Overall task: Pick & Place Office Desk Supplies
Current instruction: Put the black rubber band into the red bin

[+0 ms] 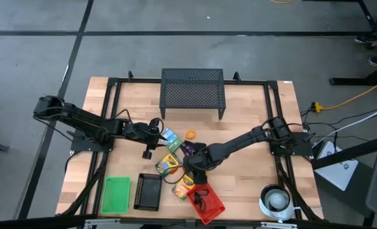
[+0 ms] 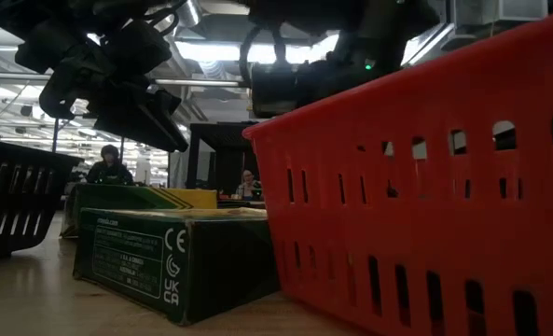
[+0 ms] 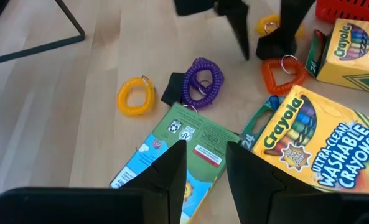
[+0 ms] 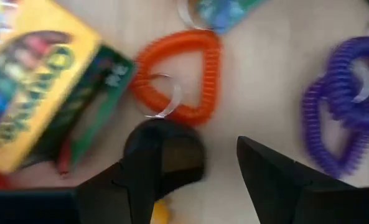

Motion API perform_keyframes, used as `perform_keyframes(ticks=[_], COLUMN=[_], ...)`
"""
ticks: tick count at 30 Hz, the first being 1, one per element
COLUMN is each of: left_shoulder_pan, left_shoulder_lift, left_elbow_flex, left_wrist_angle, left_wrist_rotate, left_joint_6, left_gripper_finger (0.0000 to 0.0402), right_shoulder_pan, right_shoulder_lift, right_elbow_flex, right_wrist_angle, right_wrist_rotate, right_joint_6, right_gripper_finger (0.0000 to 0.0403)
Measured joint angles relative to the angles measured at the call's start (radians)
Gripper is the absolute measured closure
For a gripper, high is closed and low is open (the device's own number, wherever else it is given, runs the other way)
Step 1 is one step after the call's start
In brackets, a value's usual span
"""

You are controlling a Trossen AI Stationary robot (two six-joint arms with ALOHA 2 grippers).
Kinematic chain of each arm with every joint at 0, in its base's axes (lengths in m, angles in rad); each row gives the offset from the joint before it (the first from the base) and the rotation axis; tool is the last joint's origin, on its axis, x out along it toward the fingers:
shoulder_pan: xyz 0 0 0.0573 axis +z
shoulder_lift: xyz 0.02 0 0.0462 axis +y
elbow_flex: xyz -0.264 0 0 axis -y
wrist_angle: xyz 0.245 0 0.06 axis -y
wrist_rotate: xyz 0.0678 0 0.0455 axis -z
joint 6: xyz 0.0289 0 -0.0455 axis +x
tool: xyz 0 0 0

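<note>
Overhead view gives me the whole table: my right gripper [image 1: 195, 166] sits low over the clutter at the middle front, and my left gripper [image 1: 155, 129] hangs just left of the same pile. From the right wrist camera I see the right fingers [image 4: 172, 162] spread apart with nothing gripped between them, a black clip partly in the gap with bare wood beside it; an orange ring [image 4: 181, 74] lies just ahead of them, a purple ring [image 4: 346, 106] off to one side and a crayon box [image 4: 35, 74] to the other. From the left wrist camera the left fingers [image 3: 172, 171] stand apart over a green-and-blue box [image 3: 184, 149], and I see nothing clamped in them. Beyond that box lie a yellow ring [image 3: 136, 96], the purple ring [image 3: 203, 81] touching a small black clip [image 3: 173, 89], and the orange ring [image 3: 284, 71] with the right arm's fingers coming down beside it. A big crayon box [image 3: 321, 143] lies near my left fingers, another [image 3: 349, 46] against the red basket [image 3: 352, 9]. Overhead, the red basket [image 1: 217, 205] sits at the front edge right of a black tray [image 1: 148, 192] and a green tray [image 1: 116, 194]; the mesh stand [image 1: 192, 89] is at the back, a white roll [image 1: 277, 200] at front right.
</note>
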Motion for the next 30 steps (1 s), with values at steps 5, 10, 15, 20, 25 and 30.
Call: perform_keyframes(ticks=[5,10,15,20,25,30], left_shoulder_pan=[0.0,0.0,0.0,0.0,0.0,0.0], left_shoulder_lift=[0.0,0.0,0.0,0.0,0.0,0.0], left_elbow_flex=[0.0,0.0,0.0,0.0,0.0,0.0], left_wrist_angle=[0.0,0.0,-0.001,-0.007,-0.007,-0.007], left_wrist_rotate=[0.0,0.0,0.0,0.0,0.0,0.0], left_joint_6=[0.0,0.0,0.0,-0.007,-0.007,-0.007], left_gripper_finger=[0.029,0.029,0.029,0.029,0.029,0.029], right_shoulder_pan=[-0.019,-0.032,-0.037,-0.037,-0.045,-0.046], right_shoulder_lift=[0.0,0.0,0.0,0.0,0.0,-0.014], right_elbow_flex=[0.0,0.0,0.0,0.0,0.0,0.0], right_wrist_angle=[0.0,0.002,0.004,0.003,0.003,0.0], right_wrist_rotate=[0.003,0.027,0.03,0.016,-0.022,-0.01], right_joint_6=[-0.024,-0.056,-0.081,-0.101,-0.106,-0.133], right_gripper_finger=[0.0193,0.0197,0.0245,0.0343,0.0391,0.0398])
